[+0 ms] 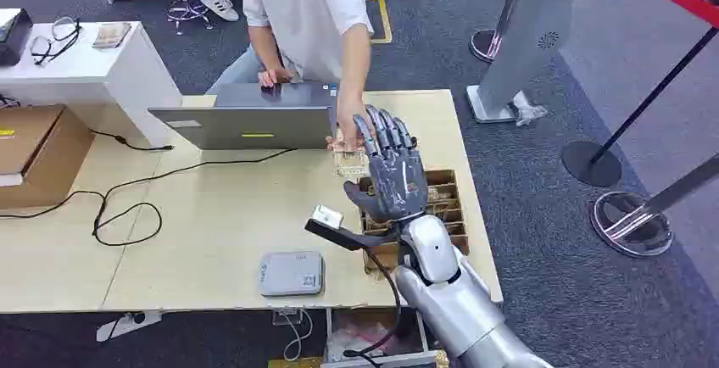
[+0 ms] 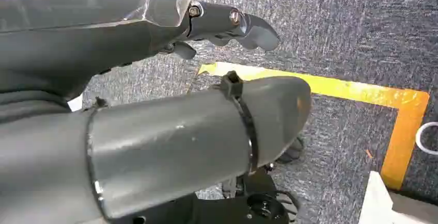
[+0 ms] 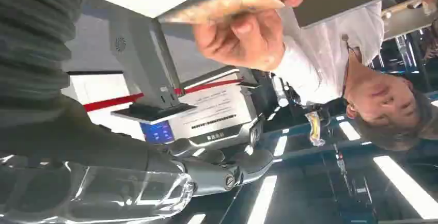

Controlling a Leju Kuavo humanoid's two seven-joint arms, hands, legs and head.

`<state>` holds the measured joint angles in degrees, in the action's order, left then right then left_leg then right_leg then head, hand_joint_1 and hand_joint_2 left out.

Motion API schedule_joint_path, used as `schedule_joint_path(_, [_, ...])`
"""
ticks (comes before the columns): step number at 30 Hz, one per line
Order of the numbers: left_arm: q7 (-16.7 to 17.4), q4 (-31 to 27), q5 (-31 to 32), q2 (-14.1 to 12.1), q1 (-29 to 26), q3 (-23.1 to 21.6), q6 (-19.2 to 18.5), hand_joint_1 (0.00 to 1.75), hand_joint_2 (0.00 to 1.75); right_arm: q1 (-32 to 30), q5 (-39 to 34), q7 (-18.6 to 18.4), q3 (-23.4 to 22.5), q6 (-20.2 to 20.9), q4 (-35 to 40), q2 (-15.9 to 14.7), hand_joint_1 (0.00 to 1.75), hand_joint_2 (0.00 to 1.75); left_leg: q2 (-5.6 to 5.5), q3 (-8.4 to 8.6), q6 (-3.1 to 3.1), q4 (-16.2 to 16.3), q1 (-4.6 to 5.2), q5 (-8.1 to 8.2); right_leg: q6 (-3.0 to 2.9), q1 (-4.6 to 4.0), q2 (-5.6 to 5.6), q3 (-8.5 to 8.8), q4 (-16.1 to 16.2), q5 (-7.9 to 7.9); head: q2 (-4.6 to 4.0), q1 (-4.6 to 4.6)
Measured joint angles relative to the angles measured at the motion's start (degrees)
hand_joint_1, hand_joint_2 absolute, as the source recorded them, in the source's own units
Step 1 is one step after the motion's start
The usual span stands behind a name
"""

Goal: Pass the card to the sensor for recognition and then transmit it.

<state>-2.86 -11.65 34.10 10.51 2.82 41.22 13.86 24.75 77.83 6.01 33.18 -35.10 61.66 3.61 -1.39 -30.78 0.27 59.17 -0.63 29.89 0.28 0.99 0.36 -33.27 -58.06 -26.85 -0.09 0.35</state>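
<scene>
My right hand (image 1: 392, 175) is raised over the right side of the table, palm down, fingers spread, nothing in it. A person's hand (image 1: 346, 133) just beyond my fingertips holds the pale card (image 1: 348, 163). In the right wrist view the card (image 3: 219, 4) is pinched in the person's hand (image 3: 243, 35), apart from my fingers (image 3: 222, 171). The grey flat sensor (image 1: 291, 273) lies near the table's front edge, left of my right arm. My left hand (image 2: 206, 79) hangs over the carpet, thumb and fingers (image 2: 232, 21) apart, holding nothing.
A wooden compartment box (image 1: 443, 207) sits under my right hand. A grey laptop (image 1: 246, 118) stands at the table's back, the person seated behind it. Black cables (image 1: 127, 207) trail across the left half. A cardboard box (image 1: 38, 152) and barrier posts (image 1: 593, 160) flank the table.
</scene>
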Motion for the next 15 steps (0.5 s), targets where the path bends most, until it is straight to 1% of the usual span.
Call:
schedule_joint_path(12, [0.00,0.00,-0.02,-0.17,0.00,0.09,-0.13,0.00,0.00,0.10,0.00,-0.02,0.26,0.00,-0.31,0.04,0.00,1.75,0.00,0.00,0.00,0.00,0.00,0.00,0.00,0.00,0.00,0.00,0.00,0.00,0.00,0.00])
schedule_joint_path(13, [0.07,0.00,0.00,-0.17,0.00,0.09,-0.13,0.00,0.00,0.13,0.00,-0.02,0.28,0.02,-0.35,0.07,0.12,1.75,0.00,0.00,0.00,0.00,0.00,0.00,0.00,0.00,0.00,0.00,0.00,0.00,0.00,0.00])
schedule_joint_path(14, [0.07,0.00,0.00,-0.17,0.00,0.09,-0.15,0.00,0.00,0.14,0.00,-0.04,0.33,0.04,-0.35,0.07,1.48,1.75,0.00,0.00,0.00,0.00,0.00,0.00,0.00,0.00,0.00,0.00,0.00,0.00,0.00,0.00])
schedule_joint_path(15, [0.07,0.00,0.00,-0.17,0.00,0.09,-0.15,0.00,0.00,0.14,0.00,-0.04,0.37,0.04,-0.35,0.07,1.73,1.75,0.00,0.00,0.00,0.00,0.00,0.00,0.00,0.00,0.00,0.00,0.00,0.00,0.00,0.00])
